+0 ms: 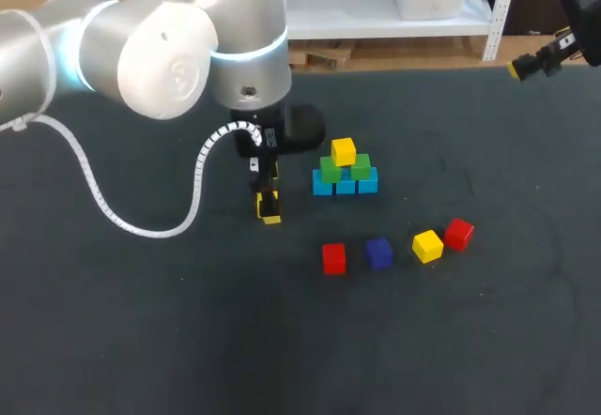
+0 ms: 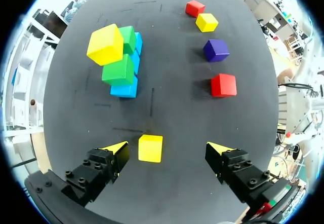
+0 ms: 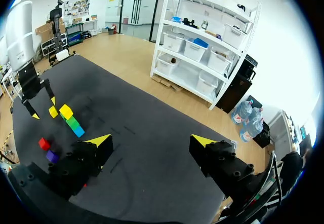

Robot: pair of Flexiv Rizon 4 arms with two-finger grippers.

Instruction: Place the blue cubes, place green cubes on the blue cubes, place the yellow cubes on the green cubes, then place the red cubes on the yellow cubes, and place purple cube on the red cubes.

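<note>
Item: left gripper (image 2: 167, 147), jaws spread and empty, 1 yellow cube (image 2: 150, 148) lying on the table (image 2: 174, 57) between its fingers but nearer 1 of them, cube stack (image 2: 120, 62) ahead; risk: off-centre closing may shove or twist the cube, spoiling the grip.

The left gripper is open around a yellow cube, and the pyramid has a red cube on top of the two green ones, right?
Not quite: the top cube on the green cubes is yellow, not red, as the head view shows. The left gripper is indeed open around a yellow cube.
</note>
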